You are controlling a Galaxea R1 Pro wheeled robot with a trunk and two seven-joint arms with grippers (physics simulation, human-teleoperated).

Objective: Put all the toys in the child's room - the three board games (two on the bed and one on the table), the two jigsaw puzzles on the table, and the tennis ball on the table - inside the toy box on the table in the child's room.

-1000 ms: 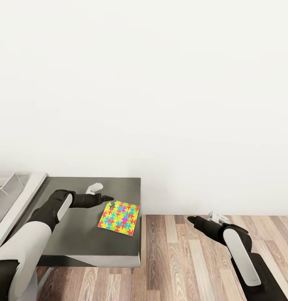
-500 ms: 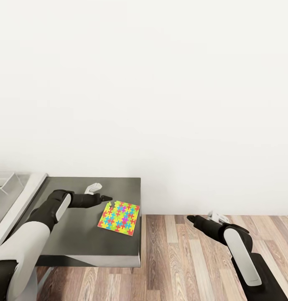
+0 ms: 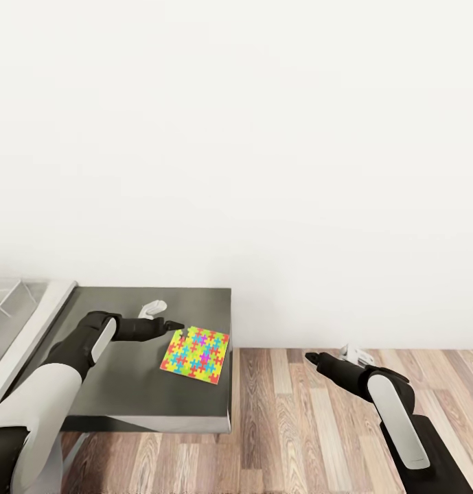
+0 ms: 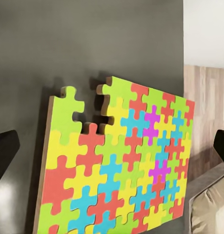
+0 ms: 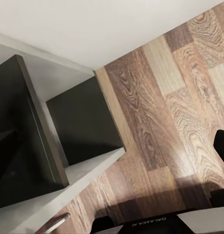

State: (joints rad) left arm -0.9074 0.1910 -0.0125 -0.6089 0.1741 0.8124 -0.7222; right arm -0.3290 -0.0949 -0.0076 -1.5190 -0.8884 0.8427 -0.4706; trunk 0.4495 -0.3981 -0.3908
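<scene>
1. One jigsaw puzzle (image 3: pixel 195 353) lies flat on the dark table (image 3: pixel 126 384), near its right edge; one piece is missing from the far edge by the left corner (image 4: pixel 90 105).
2. Your puzzle is roughly square, so it has no clear long axis; its sides sit slightly skewed to the table edges.
3. Two arms in head view. Your left arm reaches low across the table, forearm nearly level, left gripper (image 3: pixel 176 326) just at the puzzle's far-left corner.
4. Left fingers (image 4: pixel 4 156) are spread wide, flanking the puzzle, released.
5. Your right arm extends over the wood floor (image 3: pixel 318 439), well apart from the table; right gripper (image 3: pixel 312 357) state: cannot tell.
</scene>
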